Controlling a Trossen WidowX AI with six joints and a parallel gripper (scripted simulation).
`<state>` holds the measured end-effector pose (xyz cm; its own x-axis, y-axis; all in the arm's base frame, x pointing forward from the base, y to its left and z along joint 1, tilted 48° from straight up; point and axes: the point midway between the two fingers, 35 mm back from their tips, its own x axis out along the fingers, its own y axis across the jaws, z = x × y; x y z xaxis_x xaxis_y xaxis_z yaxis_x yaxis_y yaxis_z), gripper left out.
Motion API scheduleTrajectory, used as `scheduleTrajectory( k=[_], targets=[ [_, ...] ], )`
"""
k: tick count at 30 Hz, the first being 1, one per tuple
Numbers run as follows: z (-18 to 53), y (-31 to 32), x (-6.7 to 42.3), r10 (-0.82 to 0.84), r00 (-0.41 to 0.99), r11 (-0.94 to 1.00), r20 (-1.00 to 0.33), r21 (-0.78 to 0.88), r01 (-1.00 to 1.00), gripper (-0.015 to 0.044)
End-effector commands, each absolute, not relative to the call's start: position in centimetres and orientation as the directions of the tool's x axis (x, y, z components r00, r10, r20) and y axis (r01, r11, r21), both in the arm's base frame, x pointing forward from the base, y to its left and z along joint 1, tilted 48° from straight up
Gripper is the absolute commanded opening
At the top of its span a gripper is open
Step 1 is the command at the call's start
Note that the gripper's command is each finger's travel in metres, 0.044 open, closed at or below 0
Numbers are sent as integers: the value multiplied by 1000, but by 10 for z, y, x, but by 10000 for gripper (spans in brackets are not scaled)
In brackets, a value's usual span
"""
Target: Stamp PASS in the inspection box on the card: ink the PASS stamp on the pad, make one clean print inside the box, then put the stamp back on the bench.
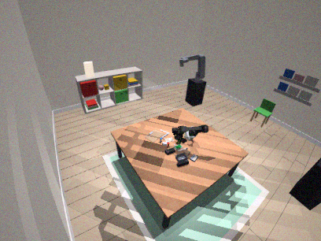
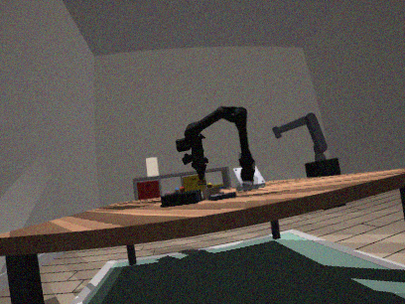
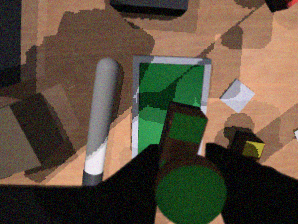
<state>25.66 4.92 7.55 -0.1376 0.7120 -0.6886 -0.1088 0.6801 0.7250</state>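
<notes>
My gripper is shut on a stamp with a round green top and a dark body carrying a green patch. The stamp stands over the lower right part of the ink pad. The ink pad is a green rectangle in a pale grey frame; in the wrist view it lies just beyond the gripper. The stamp's underside is hidden, so contact with the pad cannot be told. The card and its inspection box cannot be made out clearly.
A grey and white marker lies left of the pad, with a tan and dark block further left. A black box is beyond the pad. A white square and a yellow-topped piece are to its right.
</notes>
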Motion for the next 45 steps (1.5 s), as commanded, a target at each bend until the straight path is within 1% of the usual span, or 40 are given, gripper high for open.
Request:
scheduleTrajectory(
  k=[1, 45],
  targets=[
    [74, 52, 256, 714, -137, 679, -687, 727, -105, 0],
    [54, 73, 252, 715, -137, 678, -686, 727, -107, 0]
  ],
)
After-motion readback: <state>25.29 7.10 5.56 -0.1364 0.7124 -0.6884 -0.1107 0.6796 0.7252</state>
